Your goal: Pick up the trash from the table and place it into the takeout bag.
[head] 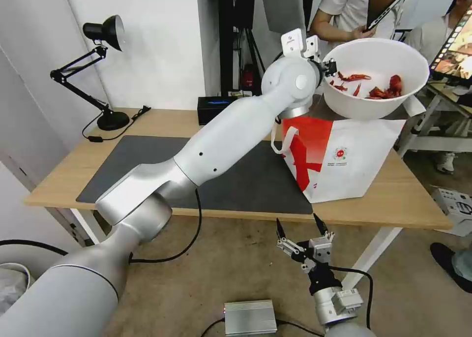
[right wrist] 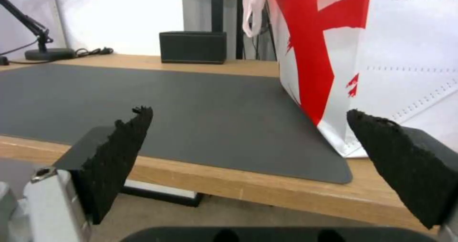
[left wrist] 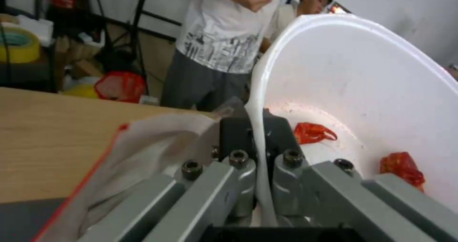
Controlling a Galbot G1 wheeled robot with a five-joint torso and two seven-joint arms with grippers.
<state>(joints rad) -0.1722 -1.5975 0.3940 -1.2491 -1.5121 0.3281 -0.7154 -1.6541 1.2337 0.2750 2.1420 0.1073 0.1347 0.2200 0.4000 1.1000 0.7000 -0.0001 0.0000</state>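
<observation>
My left gripper (head: pixel 328 70) is shut on the rim of the white bowl (head: pixel 376 76) of red scraps and holds it in the air, tilted, above the open top of the takeout bag (head: pixel 344 155). In the left wrist view the rim (left wrist: pixel 260 134) runs between my two fingers (left wrist: pixel 238 142), with red scraps (left wrist: pixel 312 132) inside the bowl (left wrist: pixel 372 102) and the bag's foil edge (left wrist: pixel 143 142) just beneath. The red-and-white bag stands on the right part of the table (head: pixel 64 167). My right gripper (head: pixel 297 227) is held open in front of the table's front edge.
A dark grey mat (head: pixel 147 165) covers the table's middle. A black desk lamp (head: pixel 101 76) stands at the back left, a black box (head: pixel 214 109) at the back centre. A silver box (head: pixel 250 316) lies on the floor. People stand behind the table.
</observation>
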